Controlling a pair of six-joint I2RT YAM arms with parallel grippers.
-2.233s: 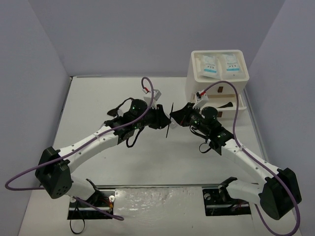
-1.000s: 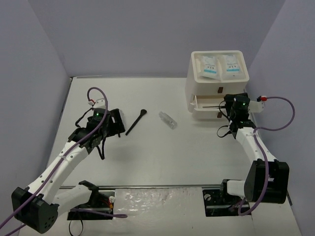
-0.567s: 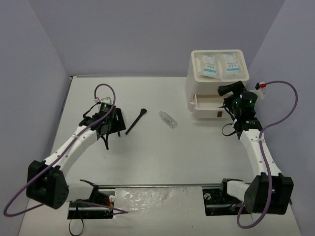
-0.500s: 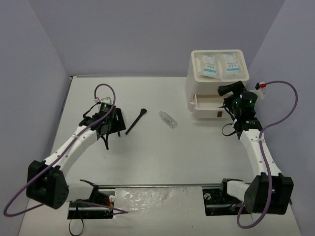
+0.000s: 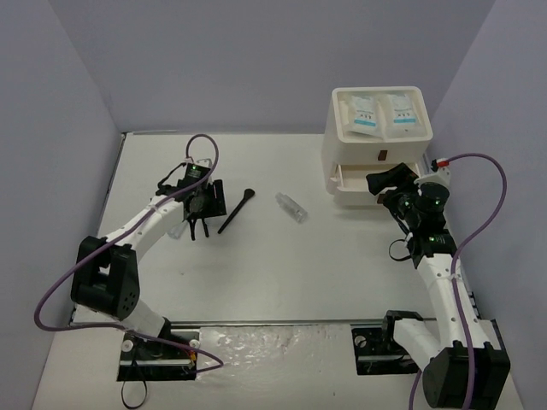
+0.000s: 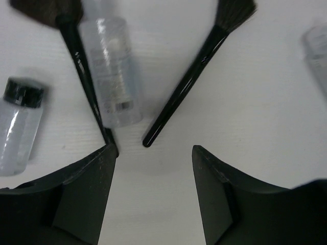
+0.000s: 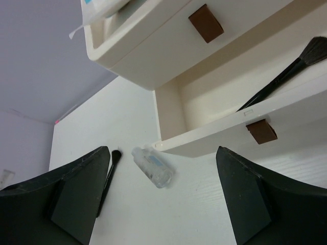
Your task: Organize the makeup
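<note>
On my left wrist feed the black brush (image 6: 196, 76) has a glossy handle and soft, matt bristles; the second brush (image 6: 84, 81) shines the same way. The clear vial (image 6: 110, 71) looks smooth and glassy, and I cannot tell plastic from glass. The smaller vial (image 6: 18, 125) has a glossy black cap. The table (image 6: 265, 102) is matt white, finely grained. The left gripper (image 6: 153, 148) has dull dark plastic fingers (image 6: 82, 194). The drawer box (image 7: 153, 46) looks like smooth cream plastic, with matt brown handles (image 7: 206, 23).
</note>
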